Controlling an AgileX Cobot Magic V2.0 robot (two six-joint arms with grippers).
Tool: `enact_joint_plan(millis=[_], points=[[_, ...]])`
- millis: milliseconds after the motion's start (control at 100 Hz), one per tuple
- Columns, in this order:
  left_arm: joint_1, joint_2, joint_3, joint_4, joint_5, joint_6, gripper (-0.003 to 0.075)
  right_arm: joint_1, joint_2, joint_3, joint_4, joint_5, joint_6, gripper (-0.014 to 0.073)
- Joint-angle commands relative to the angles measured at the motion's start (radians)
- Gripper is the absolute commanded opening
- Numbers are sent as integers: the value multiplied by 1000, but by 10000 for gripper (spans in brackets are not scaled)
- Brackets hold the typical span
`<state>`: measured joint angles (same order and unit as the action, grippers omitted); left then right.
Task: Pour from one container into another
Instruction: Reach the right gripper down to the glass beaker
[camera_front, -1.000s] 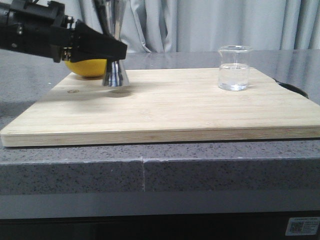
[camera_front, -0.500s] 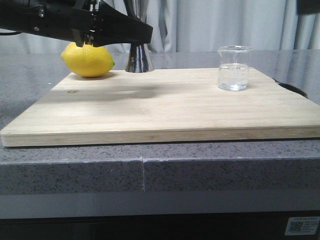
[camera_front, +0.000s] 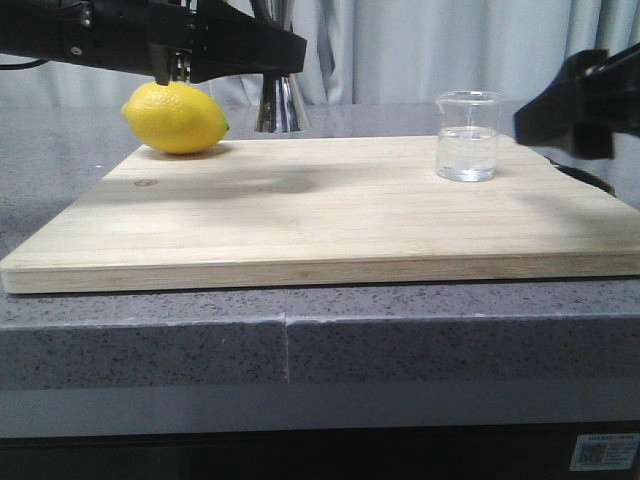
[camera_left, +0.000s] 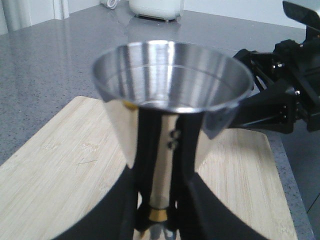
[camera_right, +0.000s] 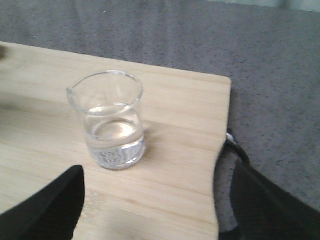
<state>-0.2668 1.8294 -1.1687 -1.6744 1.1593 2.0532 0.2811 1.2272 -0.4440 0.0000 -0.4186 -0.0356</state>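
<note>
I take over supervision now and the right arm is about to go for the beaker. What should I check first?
1. Right gripper open, fingers wide of the beaker: ok.
2. Beaker upright on the cutting board, liquid inside: ok.
3. Jigger held at its waist by the left gripper, cup upward: ok.
4. Jigger empty: cannot tell.
5. Lemon away from the beaker: ok.

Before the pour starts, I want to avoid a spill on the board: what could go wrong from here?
1. The right hand is open and approaching the beaker, which holds clear liquid; a finger clipping it could tip it.
2. The left hand grips the jigger at its thin waist, lifted off the board; it might slip or tilt.
3. The jigger's mouth is a small target, so liquid may miss.
</note>
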Motion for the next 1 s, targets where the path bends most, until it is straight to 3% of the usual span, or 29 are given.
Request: enact_joint_plan(millis=[0,990], points=[[-9,-55,-30,-80,109,-1,-19,32,5,-22,-12,-116,-5,541],[-9,-55,-30,-59,109,-1,-19,65,309,-28,-16,-566,-5,541]])
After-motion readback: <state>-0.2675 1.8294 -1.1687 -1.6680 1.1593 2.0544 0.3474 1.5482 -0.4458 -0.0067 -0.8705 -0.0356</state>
